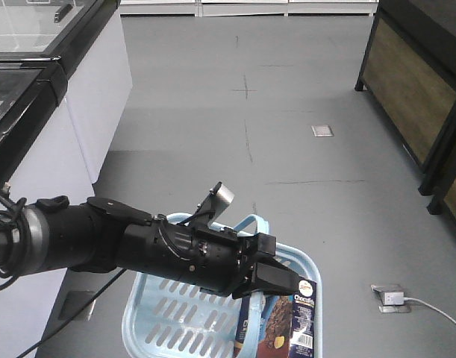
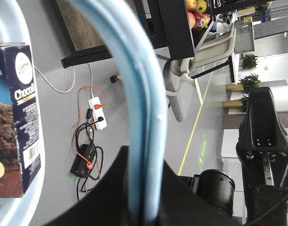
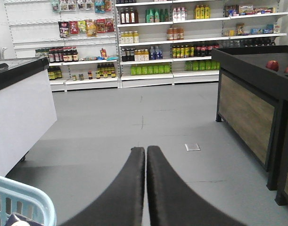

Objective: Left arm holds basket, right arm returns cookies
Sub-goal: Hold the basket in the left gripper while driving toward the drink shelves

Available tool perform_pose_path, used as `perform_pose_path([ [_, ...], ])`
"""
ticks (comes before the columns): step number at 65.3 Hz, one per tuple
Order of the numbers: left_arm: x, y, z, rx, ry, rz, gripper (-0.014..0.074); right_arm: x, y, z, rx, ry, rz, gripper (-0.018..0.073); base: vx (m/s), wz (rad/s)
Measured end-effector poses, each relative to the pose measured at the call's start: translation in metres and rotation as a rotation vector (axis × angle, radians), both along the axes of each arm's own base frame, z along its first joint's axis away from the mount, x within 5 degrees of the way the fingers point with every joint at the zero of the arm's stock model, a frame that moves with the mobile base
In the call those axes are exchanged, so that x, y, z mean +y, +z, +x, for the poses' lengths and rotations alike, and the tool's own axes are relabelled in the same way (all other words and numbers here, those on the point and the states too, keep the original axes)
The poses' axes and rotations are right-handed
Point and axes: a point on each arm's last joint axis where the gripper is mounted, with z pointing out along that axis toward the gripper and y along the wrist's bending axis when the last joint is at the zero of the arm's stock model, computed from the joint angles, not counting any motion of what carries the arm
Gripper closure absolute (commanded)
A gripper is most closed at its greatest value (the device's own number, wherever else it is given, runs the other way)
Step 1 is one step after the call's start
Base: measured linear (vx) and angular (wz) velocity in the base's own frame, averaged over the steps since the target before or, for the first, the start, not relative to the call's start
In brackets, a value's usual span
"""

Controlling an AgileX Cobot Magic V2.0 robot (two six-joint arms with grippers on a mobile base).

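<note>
The left hand (image 1: 278, 282) is clamped on the loop handle (image 1: 251, 221) of the basket (image 1: 157, 313). In the left wrist view the light blue bar runs straight down between its two black fingers (image 2: 106, 188). Behind the hand, the left arm (image 1: 138, 242) reaches in from the left, with one silver tab (image 1: 225, 197) standing up on top.

There is one basket. One box of cookies (image 1: 296, 322) stands on end in it at the right side, just below the hand. Blue print shows on the box's front. The left wrist view shows the box's white "Choco" lettering and barcode (image 2: 16, 117), which the front view shows only small.

The right hand (image 3: 146, 150) appears in the left wrist view and in its own wrist view. Its two dark fingers (image 3: 125, 188) are pressed together with nothing between them, above the grey floor (image 3: 134, 122). One corner of the basket shows at lower left there. The left wrist view alone shows the right arm (image 2: 264, 141) from outside, well apart from the handle.

Farther out, the right wrist view shows stocked shelves (image 3: 148, 52) and a dark bench (image 3: 242, 113) carrying red fruit. The left wrist view shows one power strip (image 1: 390, 297) on the floor.
</note>
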Motion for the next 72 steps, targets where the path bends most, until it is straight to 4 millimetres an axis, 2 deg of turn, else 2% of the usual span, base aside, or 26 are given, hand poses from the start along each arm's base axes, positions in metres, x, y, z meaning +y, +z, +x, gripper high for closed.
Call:
perform_pose_path([
  [72,-0.0003,0.0001,-0.0002,0.002,0.001,-0.001,0.0603,0.0,0.0,0.0,0.0,0.0,0.0,0.0567,0.16,0.01],
])
